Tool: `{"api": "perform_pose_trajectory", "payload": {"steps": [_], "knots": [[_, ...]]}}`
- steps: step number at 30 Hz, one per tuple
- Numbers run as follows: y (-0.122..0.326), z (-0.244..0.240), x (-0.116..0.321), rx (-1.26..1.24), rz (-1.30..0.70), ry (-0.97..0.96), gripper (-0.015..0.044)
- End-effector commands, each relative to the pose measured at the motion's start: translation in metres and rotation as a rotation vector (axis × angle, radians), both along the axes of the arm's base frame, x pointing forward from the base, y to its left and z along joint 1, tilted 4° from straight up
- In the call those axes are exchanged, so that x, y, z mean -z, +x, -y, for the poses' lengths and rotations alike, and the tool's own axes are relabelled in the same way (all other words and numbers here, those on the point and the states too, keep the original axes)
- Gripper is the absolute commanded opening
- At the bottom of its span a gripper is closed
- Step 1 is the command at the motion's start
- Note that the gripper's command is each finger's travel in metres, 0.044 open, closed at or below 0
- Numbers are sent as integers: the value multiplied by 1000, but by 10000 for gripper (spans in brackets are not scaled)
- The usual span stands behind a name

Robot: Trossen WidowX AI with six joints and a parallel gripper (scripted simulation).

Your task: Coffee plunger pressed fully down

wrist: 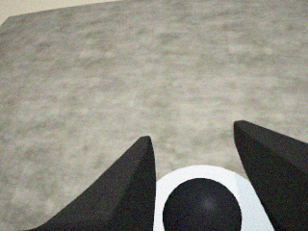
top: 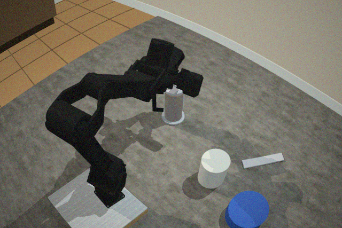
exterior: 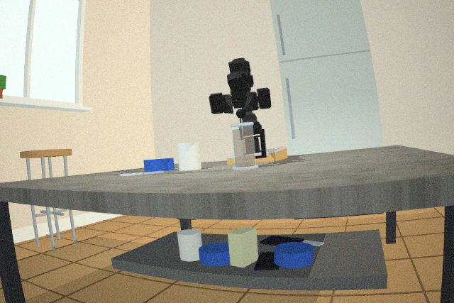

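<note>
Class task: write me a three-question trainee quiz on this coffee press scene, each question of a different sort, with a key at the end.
1. True or false: the gripper is clamped on the plunger knob.
2. Multiple choice: in the top view, which thing stands nearest the press? A) blue disc B) white cylinder C) flat grey bar
3. Fill in: the press stands ______ on the table, not tipped.

Key
1. False: in the wrist view a gap shows on each side of the knob, so the fingers stand apart from it.
2. B
3. upright
</note>
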State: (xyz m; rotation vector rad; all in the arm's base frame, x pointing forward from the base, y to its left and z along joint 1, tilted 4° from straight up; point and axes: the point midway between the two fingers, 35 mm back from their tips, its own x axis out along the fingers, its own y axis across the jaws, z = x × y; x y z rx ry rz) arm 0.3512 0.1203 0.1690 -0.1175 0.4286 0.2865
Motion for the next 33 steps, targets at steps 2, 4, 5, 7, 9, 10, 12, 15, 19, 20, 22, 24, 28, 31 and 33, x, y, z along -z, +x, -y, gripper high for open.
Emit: {"api": "perform_pose_trajectory", "payload": {"steps": [2,4,5,7,9,10,12,15,19,20,22,24,28,31,33], "knots": [[0,0,0,0,-1,-1,299],[0,0,0,0,-1,-1,352],[0,0,0,0,-1,-1,378],[0,0,0,0,-1,-1,431],[0,0,0,0,-1,-1,440],[0,0,0,0,-1,-1,440],[-2,0,-7,0,-2,-1,440],[-13,1,-33,-1,-7,-5,440],[-40,7,-74,-2,-16,-11,440],[-42,7,-75,-2,-17,-12,440],[-42,7,-75,-2,-17,-12,440],[-41,7,-74,-2,-17,-12,440],[-41,7,-73,-2,-17,-12,440],[-41,7,-73,-2,-17,-12,440],[-41,7,-73,-2,-17,-12,440]]}}
